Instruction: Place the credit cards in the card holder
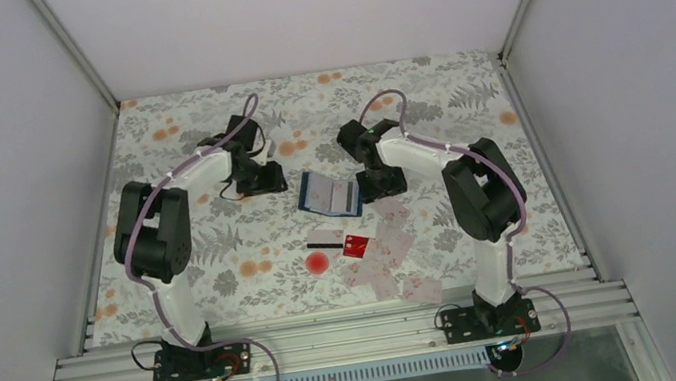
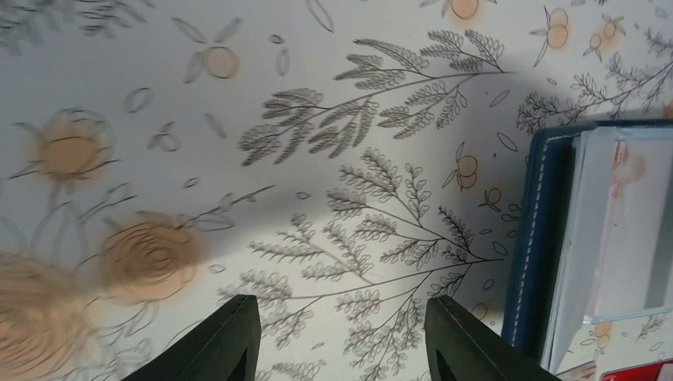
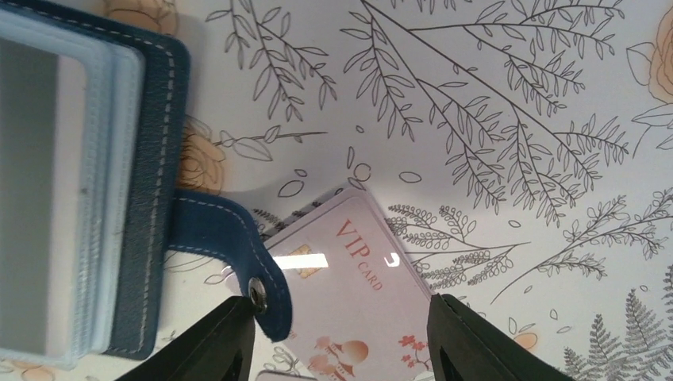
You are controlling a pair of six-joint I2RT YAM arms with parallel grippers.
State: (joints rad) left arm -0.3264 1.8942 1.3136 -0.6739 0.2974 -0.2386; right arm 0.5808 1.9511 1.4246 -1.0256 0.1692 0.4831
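1. Top external view: a small dark navy-blue, booklet-style card holder [image 1: 329, 194] lies open on the floral-printed tablecloth [image 1: 223, 258], around mid-table.
2. The left gripper [image 1: 261, 178] is low over the cloth to the holder's left, with a gap between them. The right gripper [image 1: 381, 184] is just beside the holder's right edge. I cannot tell the finger spread of either from this view.
3. Thin, pale pink plastic credit cards [image 1: 388, 249] lie loose and overlapping, nearer the arm bases than the holder, towards the right arm. A small red card [image 1: 356, 242] sits at their left edge, and a whitish striped card [image 1: 325, 242] with a black band lies just left of it.
4. Left wrist view: the dark fingers stand wide apart with only bare cloth between them. The open holder lies off to the right, its stitched blue edge and pale pockets showing.
5. Right wrist view: the fingers are spread wide, gripping nothing. A whitish VIP card [image 3: 357, 302] with red lettering lies flat on the cloth between them. The holder's blue snap tab [image 3: 238, 242] overlaps that card's corner, and the holder itself lies at the left.
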